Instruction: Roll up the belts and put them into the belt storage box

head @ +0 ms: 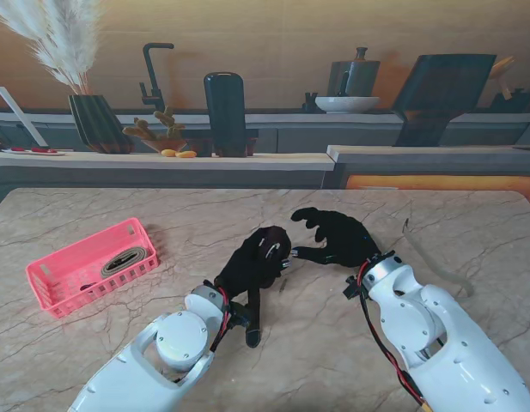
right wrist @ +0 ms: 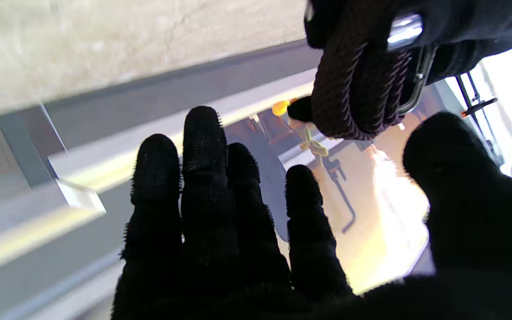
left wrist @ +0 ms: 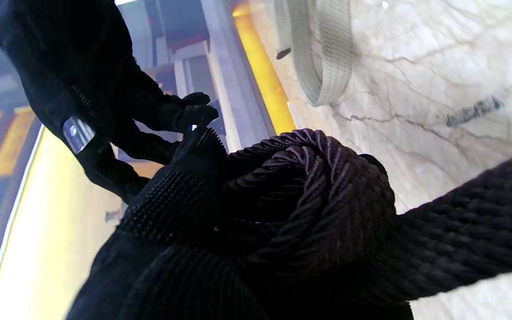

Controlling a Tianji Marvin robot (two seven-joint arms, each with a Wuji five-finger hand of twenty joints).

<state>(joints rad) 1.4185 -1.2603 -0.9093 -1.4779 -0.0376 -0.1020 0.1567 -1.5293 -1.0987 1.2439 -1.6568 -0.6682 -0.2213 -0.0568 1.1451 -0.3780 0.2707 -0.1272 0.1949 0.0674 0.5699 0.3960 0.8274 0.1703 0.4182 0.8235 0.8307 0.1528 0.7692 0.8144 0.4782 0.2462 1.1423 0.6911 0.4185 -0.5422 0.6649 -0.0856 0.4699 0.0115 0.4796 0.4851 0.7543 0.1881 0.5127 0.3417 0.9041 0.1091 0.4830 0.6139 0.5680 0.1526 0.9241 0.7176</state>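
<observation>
- Left hand (head: 263,255) is clutching the dark belt (left wrist: 322,200), rolled, above the surface (head: 333,343); tail (head: 252,318) dangling, risking unwinding.
- Right hand (head: 338,236) is spreading empty; pink box (head: 50,287) is sitting well apart.

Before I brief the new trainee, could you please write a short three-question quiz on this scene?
1. True or false: the pink basket already holds a rolled belt.
2. Which hand holds the dark braided belt? A) left hand B) right hand C) neither
3. Fill in: a light webbing belt lies on the ____ table.

Key: 1 true; 2 A; 3 marble.
</observation>
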